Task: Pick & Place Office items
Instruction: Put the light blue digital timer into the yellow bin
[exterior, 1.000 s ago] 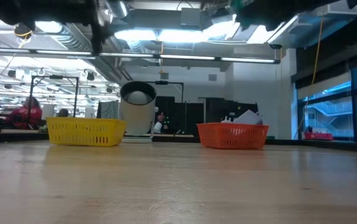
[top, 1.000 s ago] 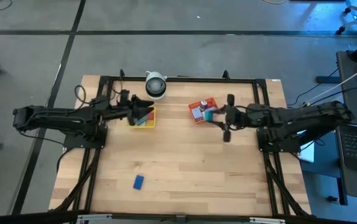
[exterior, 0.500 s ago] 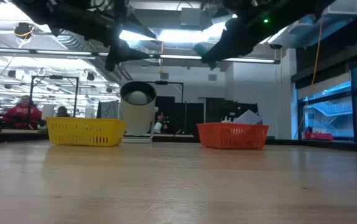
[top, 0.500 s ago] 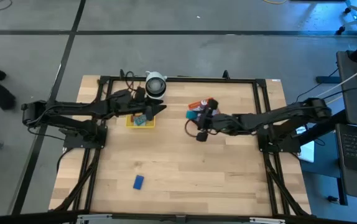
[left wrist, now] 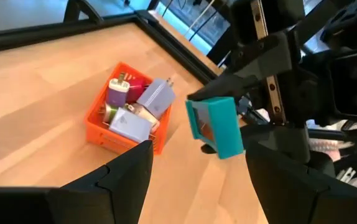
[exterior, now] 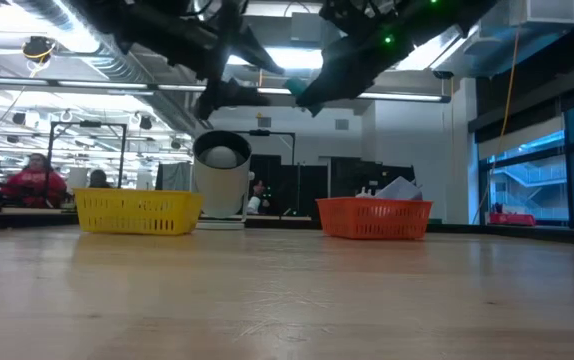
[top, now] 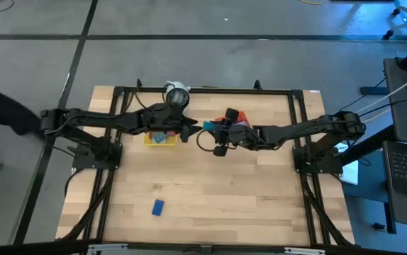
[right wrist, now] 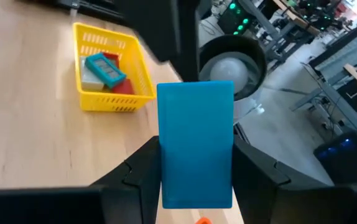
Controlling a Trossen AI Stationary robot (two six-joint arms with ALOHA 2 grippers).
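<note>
Your right tool [top: 208, 127] is clamped on a teal block [right wrist: 195, 152], held up in the air btwn the two trays. Your left tool [top: 189, 130] is spread wide, empty, just beside it. Yellow tray [top: 161, 137] has a few pcs; red tray [left wrist: 124, 138] holds more. One blue block [top: 157, 207] lies alone on the counter [top: 210, 191], well apart.
</note>
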